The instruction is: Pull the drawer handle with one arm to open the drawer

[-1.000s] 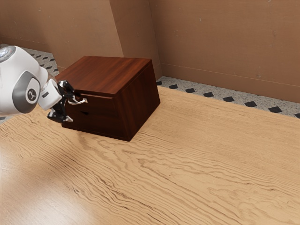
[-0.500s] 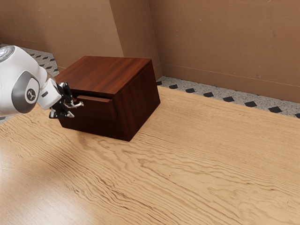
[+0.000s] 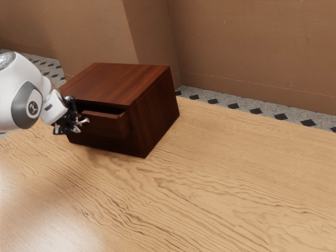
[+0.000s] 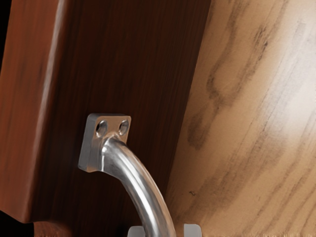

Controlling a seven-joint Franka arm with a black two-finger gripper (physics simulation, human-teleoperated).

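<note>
The pincer (image 3: 72, 123) is clamped narrow on the metal handle (image 4: 129, 173), gripping it from two sides, probably so a pull carries the drawer front along. The drawer (image 3: 105, 125) stands partly out of the dark wooden cabinet (image 3: 121, 81). The gap above it is shadowed, so its contents cannot be told.

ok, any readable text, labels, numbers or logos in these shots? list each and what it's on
No readable text anywhere.
Grey joint cap on the arm: a small white mark, too small to read.
Cabinet, drawer, handle, table, walls: no print; the handle's plate bears only two screw holes.
</note>
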